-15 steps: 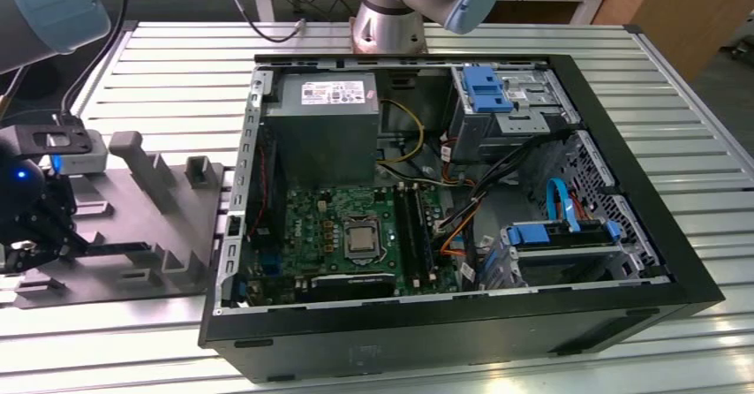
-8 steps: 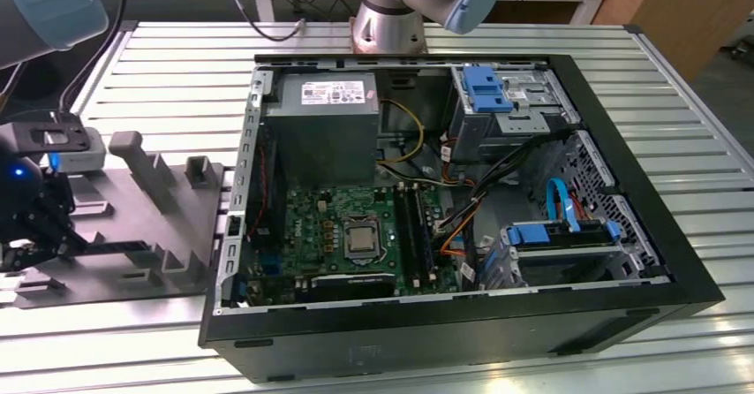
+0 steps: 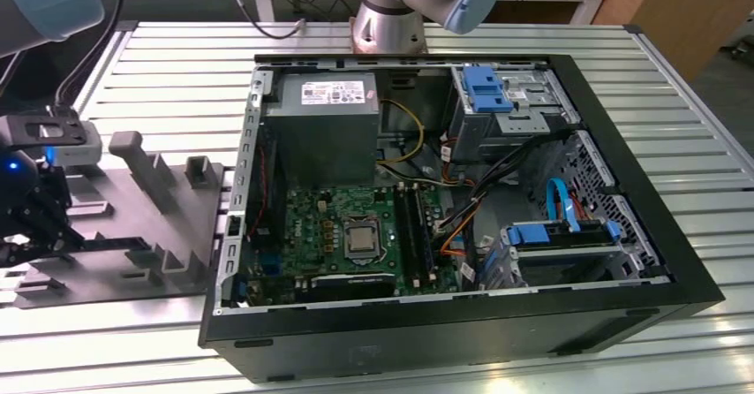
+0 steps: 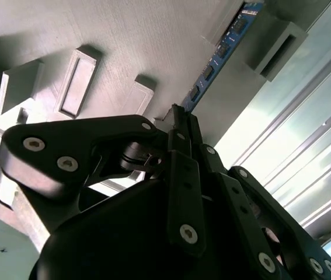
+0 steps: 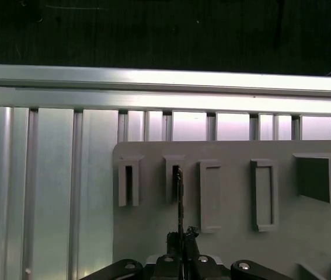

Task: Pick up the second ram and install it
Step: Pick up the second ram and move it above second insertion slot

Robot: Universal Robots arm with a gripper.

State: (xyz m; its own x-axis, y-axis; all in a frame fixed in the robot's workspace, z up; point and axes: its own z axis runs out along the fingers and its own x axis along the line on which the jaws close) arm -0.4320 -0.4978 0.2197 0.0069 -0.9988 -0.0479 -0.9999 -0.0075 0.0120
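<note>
Black linkages of my end effector (image 4: 180, 116) lie closest in the second wrist view, with the two fingers drawn together to a narrow point. Finding: they are closed on one end of the second ram (image 4: 223, 44), a blue strip with small black chips. The strip runs away from the fingertips across the grey tray (image 4: 124, 35).

In the first wrist view the strip (image 5: 178, 198) shows edge-on as a thin dark line. Its near end sits between my fingertips. Its far end stands in a slotted post of the tray, the second post in the row. I cannot tell whether the strip is lifted clear of the post or seated in it.

Exterior view, from its left to its right:
- My end effector (image 3: 33, 222) is low over the tray's left part.
- The tray lies flat on the slatted metal table (image 3: 154, 76), just beside the computer case (image 3: 659, 261).
- The case lies open on its side. The motherboard (image 3: 318, 226) is exposed near its left wall, and a drive cage with a blue latch (image 3: 486, 89) sits further right.

The ram is well apart from the motherboard.
</note>
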